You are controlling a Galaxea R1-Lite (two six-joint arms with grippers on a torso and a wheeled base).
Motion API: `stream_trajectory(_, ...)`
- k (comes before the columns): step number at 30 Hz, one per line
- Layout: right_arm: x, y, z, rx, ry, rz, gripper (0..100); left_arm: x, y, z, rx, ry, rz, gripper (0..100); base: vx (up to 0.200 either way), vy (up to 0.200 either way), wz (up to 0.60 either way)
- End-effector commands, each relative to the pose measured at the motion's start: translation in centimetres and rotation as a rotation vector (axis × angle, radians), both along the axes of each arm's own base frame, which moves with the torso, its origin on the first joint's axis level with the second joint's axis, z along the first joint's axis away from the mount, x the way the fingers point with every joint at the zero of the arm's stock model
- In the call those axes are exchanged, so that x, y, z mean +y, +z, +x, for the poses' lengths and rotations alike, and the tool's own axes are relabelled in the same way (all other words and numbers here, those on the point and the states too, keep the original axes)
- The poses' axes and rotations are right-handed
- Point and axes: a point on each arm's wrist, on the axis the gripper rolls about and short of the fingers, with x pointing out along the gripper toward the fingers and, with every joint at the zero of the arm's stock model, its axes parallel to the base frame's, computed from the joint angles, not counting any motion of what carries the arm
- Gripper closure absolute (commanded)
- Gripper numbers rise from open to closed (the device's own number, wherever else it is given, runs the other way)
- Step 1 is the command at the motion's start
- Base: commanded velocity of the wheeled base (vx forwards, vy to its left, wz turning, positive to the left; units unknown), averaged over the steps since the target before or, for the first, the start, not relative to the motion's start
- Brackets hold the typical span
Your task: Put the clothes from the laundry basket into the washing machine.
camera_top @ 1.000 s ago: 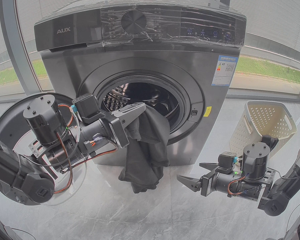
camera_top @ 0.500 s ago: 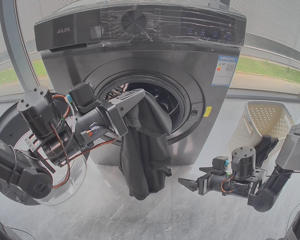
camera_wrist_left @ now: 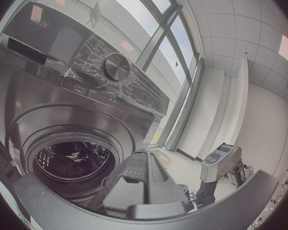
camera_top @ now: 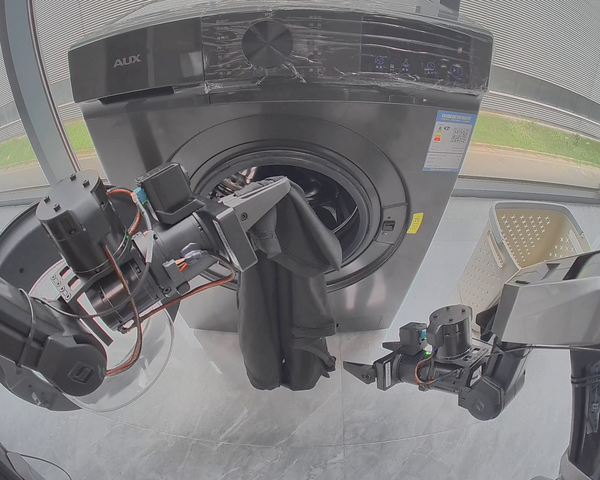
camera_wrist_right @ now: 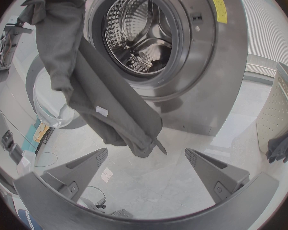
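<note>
The washing machine stands on the pale floor with its round opening facing the robot. Its glass door is swung fully open to the robot's left, behind the left arm. The far right of the opening and its right rim are unobstructed. The middle is crossed by the dark garment.

The left gripper is level with the upper left of the opening, just in front of the rim. Its forearm runs in from the left, angled slightly upward. Its fingers are pressed together on the top of the garment. The cloth drapes over them and hangs straight down past the lower rim, in front of the machine's front panel. In the right wrist view its lower end appears to hang free of the floor.

The right gripper is low over the floor, right of the hanging hem and apart from it. It is tilted downward and points left towards the cloth, with its two fingers spread wide and nothing between them.

The laundry basket sits tilted on the floor to the right of the machine, behind the right arm. A second dark garment hangs at its wall.
</note>
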Motion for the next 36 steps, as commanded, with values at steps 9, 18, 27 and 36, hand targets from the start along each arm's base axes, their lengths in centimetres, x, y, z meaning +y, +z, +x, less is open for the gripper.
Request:
stream_trajectory(9, -1.0, -4.6, 0.7, 0.069, -0.010, -0.080, 0, 1.3, -0.5, 0.8, -0.010, 0.079, 0.100, 100, 0.000, 0.000, 0.00)
stream_trajectory(18, -1.0, -6.0, 1.1, 0.090, -0.007, -0.093, 0, 1.4, -0.7, 0.7, -0.031, 0.120, 0.188, 100, 0.000, 0.000, 0.00)
stream_trajectory(27, -0.4, -6.0, 1.9, 0.071, 0.010, -0.073, 0, 1.6, 1.7, 0.7, -0.074, 0.144, 0.166, 100, 0.000, 0.000, 0.00)
stream_trajectory(36, 1.5, -5.9, 3.6, 0.007, 0.073, -0.014, 0, 1.7, 3.0, -0.2, -0.098, 0.135, 0.144, 100, 0.000, 0.000, 0.00)
